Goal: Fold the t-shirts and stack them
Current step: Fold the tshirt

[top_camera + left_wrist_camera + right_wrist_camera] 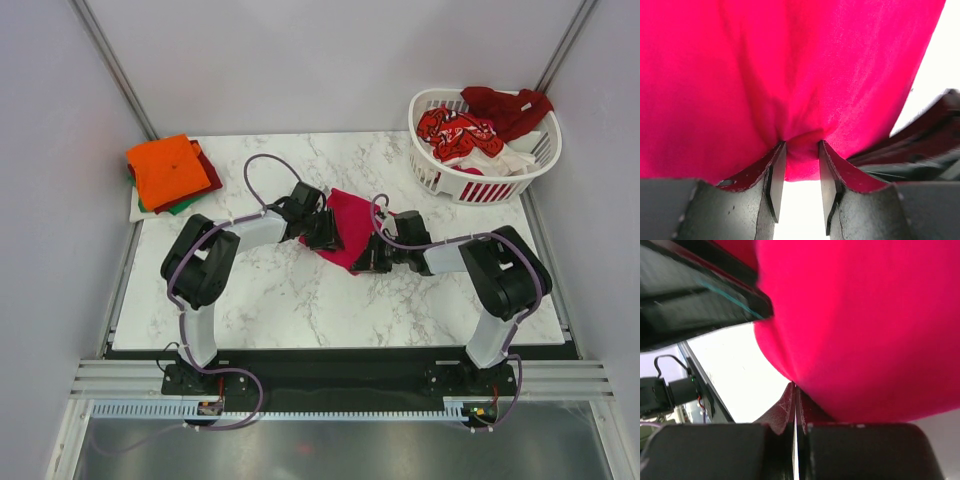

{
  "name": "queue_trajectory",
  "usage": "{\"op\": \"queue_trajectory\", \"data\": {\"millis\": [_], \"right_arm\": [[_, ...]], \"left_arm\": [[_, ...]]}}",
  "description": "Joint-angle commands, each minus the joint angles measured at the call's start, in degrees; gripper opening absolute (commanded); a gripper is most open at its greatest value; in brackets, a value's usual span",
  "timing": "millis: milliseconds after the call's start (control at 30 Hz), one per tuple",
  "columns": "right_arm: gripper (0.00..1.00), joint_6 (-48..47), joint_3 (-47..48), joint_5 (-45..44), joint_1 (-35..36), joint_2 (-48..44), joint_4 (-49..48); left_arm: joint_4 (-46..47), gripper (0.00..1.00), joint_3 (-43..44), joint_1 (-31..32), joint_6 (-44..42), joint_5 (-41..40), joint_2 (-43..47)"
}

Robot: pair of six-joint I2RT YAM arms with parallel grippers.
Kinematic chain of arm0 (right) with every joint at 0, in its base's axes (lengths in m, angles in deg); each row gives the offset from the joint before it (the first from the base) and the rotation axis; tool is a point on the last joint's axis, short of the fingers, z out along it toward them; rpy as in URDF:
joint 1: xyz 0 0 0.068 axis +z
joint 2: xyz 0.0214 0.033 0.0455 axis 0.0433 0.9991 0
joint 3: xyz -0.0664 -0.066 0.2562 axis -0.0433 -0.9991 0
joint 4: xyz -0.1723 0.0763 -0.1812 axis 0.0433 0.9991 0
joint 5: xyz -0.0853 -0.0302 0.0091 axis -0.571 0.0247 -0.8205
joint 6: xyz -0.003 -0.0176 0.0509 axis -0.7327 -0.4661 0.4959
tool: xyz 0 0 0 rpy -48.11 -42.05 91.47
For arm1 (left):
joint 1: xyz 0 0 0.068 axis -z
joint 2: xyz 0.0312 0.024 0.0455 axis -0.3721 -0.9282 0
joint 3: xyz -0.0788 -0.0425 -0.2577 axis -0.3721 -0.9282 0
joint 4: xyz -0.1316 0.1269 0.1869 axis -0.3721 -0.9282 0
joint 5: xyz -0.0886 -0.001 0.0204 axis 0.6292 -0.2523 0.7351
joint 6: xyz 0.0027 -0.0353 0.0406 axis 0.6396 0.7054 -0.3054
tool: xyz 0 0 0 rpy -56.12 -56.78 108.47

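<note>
We see a smooth, glossy marble-look table (290, 300), soft matt cloth on the magenta t-shirt (347, 225) at its middle, matt cloth on the orange t-shirt (165, 170) at its far left, a white plastic basket (437, 180) at its far right, dull black plastic fingers (774, 185) on the left gripper (801, 146).

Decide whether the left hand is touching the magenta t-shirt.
Touching. In the left wrist view, the left hand pinches a fold of the magenta t-shirt.

The middle t-shirt (348, 228) is plain magenta-red, the surface (300, 300) white marble with grey veins, the stacked t-shirts (168, 170) orange, green and dark red, the basket (470, 188) white, and the basket's t-shirts (460, 130) red with a white pattern, dark red and white.
</note>
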Motion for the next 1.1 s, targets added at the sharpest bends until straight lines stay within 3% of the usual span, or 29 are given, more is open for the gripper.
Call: {"op": "queue_trajectory", "data": {"millis": [0,200,433,533,600,700,867,1067], "right_arm": [[0.0,-0.8,-3.5,-3.1,-0.5,2.5,-4.6],[0.0,1.3,-9.3,-2.8,-0.7,6.1,-11.8],[0.0,2.1,-11.2,-1.4,-0.8,6.3,-13.4],[0.0,-1.1,-9.8,-5.4,-0.3,1.3,-3.5],[0.0,-6.2,-6.4,-11.8,1.8,-5.8,8.6],[0.02,-8.9,-2.2,-12.3,2.8,-14.5,19.1],[0.14,-8.5,5.5,-9.5,2.8,-22.2,25.7],[0.13,-7.8,12.9,-9.3,2.4,-15.4,25.0]], "left_arm": [[-5.2,0.4,-2.5,1.1,-0.9,-1.7,-0.8],[-7.4,0.4,-1.7,1.0,-7.0,0.1,0.8],[-18.8,0.42,5.8,0.4,-14.5,-8.6,7.7],[-18.8,0.42,8.2,-0.2,-14.5,-8.6,11.4],[-18.8,0.42,9.1,-0.2,-14.5,-8.6,12.9],[-18.8,0.42,9.5,-0.2,-14.5,-8.6,16.2],[-18.8,0.42,8.7,-0.3,-14.5,-8.6,18.1],[-18.8,0.42,9.3,-0.8,-14.5,-8.6,13.6]]}}
